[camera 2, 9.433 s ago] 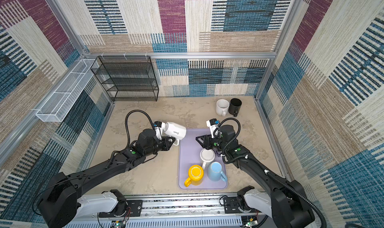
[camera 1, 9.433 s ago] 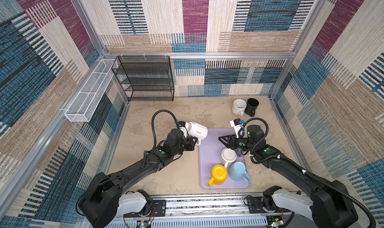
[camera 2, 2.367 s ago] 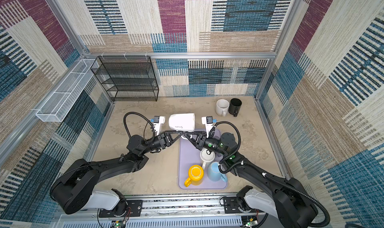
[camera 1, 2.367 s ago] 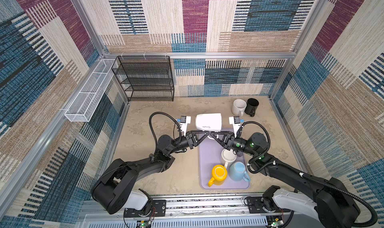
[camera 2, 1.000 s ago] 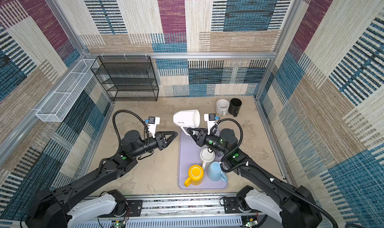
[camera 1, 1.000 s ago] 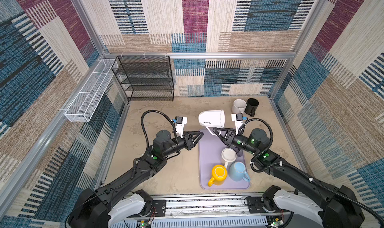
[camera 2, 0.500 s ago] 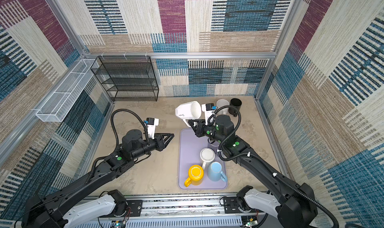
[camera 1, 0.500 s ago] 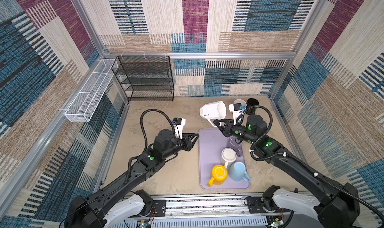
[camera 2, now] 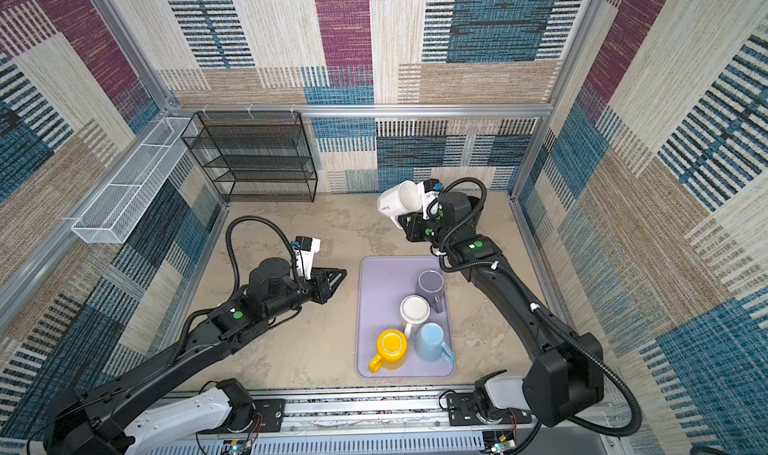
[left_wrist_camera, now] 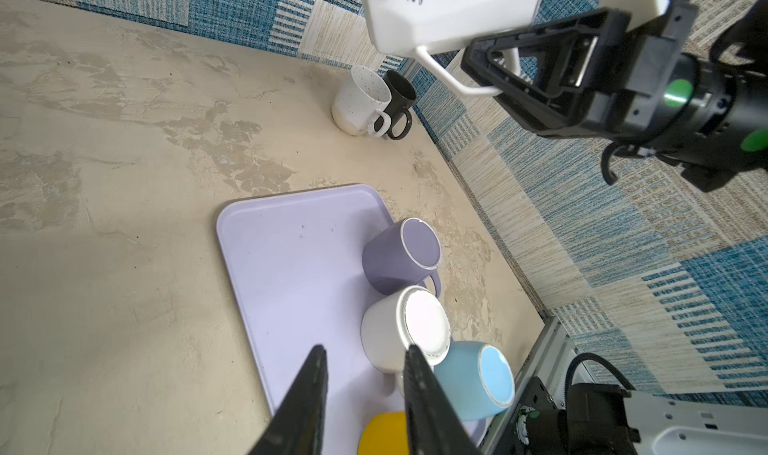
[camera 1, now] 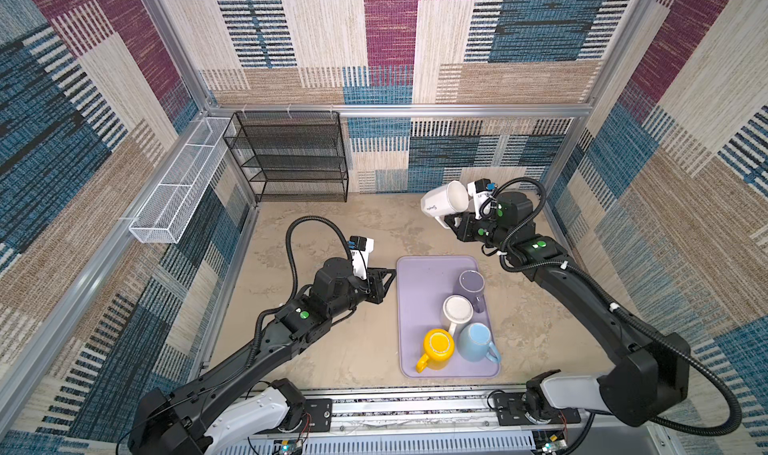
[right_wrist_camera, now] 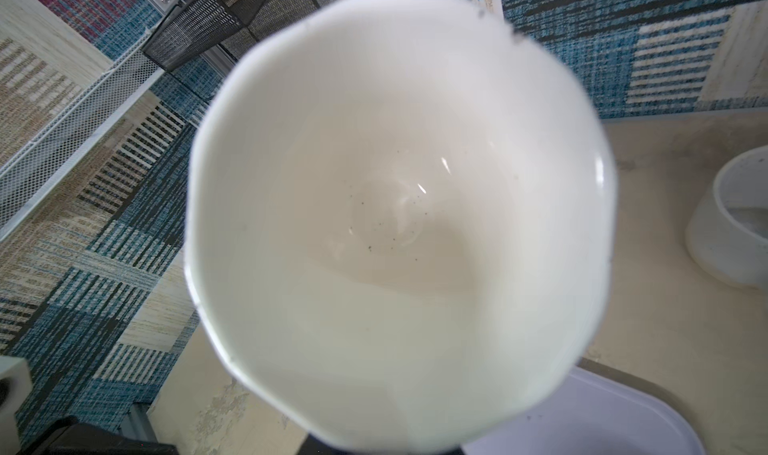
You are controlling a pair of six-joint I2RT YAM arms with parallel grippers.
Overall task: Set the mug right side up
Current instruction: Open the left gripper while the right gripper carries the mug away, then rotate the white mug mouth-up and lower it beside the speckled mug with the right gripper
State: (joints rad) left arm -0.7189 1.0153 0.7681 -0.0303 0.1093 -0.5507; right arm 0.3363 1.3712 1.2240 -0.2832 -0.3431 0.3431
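Fingers [left_wrist_camera: 308, 394] of the left gripper [camera 1: 390, 272] stand narrowly parted and empty, with that arm held well above the table beside the lilac tray [camera 1: 419, 278]. Beyond, the right gripper [left_wrist_camera: 496, 79] clamps the handle of the white mug [camera 1: 444, 201], which is aloft on its side with its mouth toward the wrist. This looks mid-turn. Next, roll the wrist until the mouth faces up, then lower the mug. The right arm reaches far back, wrist raised.
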